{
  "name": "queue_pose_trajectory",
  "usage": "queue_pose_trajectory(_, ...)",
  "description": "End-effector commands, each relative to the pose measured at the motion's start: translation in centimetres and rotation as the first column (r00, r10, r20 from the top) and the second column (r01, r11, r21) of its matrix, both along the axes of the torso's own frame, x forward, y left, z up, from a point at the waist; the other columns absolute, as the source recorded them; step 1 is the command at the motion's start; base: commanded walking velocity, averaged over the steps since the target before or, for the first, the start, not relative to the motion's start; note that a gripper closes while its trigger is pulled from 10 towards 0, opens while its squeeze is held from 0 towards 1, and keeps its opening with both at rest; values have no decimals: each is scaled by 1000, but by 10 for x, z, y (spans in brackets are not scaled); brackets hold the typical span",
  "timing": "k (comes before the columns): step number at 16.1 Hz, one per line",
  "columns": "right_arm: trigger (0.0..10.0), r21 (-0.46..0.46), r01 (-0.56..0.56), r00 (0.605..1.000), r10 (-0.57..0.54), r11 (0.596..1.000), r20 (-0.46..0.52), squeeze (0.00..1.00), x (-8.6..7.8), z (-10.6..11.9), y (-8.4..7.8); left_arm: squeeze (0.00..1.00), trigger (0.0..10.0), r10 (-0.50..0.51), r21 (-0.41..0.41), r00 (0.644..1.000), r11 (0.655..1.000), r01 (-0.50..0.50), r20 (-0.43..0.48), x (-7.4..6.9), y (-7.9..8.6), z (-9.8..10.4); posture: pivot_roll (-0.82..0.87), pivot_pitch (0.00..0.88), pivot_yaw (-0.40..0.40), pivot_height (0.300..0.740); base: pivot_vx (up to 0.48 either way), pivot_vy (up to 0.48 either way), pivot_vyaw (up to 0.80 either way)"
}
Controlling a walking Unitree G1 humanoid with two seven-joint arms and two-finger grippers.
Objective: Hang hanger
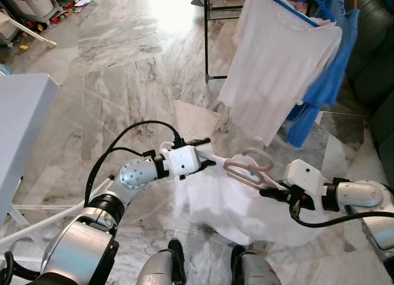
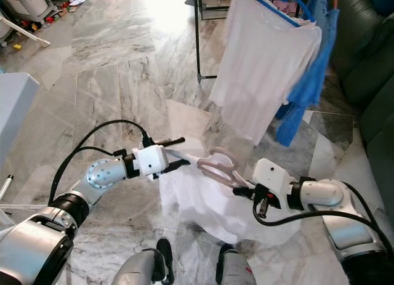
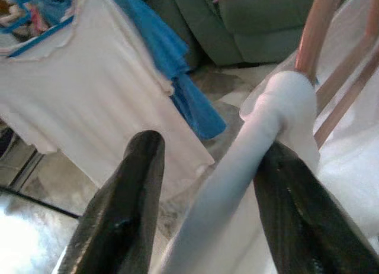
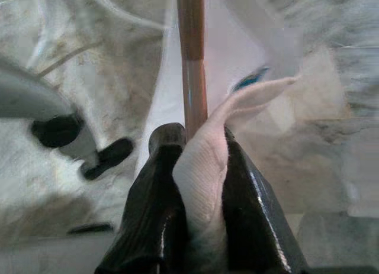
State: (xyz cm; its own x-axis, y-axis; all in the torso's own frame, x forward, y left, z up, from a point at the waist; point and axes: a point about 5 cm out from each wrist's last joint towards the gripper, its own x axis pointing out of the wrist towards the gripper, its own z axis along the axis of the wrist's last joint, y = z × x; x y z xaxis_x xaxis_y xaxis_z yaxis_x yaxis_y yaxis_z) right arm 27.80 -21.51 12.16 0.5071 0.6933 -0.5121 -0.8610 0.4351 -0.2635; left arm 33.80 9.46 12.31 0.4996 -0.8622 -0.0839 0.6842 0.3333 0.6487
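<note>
A rose-gold hanger [image 1: 246, 168] carries a white garment [image 1: 228, 205] that droops toward the marble floor in front of my feet. My left gripper [image 1: 203, 153] is at one shoulder of it, open; the cloth-covered hanger arm [image 3: 260, 138] passes between its spread black fingers [image 3: 127, 215] and leans against one of them. My right gripper [image 1: 276, 188] is at the other end, shut on a fold of the white garment [image 4: 204, 173], with the hanger's copper rod [image 4: 192, 61] running out beside its fingers. The hanger lies roughly level between the two grippers.
A black drying rack [image 1: 206, 39] stands ahead. A white shirt [image 1: 277, 57] on a blue hanger [image 1: 301, 14] and a blue garment [image 1: 326, 88] hang on it. A dark green sofa [image 1: 369, 51] is at right, a white table [image 1: 21, 125] at left.
</note>
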Motion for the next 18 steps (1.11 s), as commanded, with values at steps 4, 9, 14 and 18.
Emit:
queue_pose_trajectory(4,0,18,73,997,-74,997,6,0,-3,-17,7,1000,10000,104,-133,994,985,-106,-26,11,8,13,-185,248,92,740,0,0,0)
queue_pose_trajectory(9,0,88,197,979,-200,976,32,0,0,-25,10,1000,10000,45,-126,981,990,-69,-187,-2,15,-13,-188,245,88,740,0,0,0)
queue_pose_trajectory(14,0,105,203,978,-207,973,26,0,-3,-27,13,1000,10000,49,11,976,999,-48,-212,-13,29,-32,-187,240,81,740,0,0,0)
queue_pose_trajectory(18,0,140,362,928,-371,922,41,0,-3,-39,17,1000,10000,376,-157,860,880,-447,-345,-2,56,-42,-196,233,80,740,0,0,0)
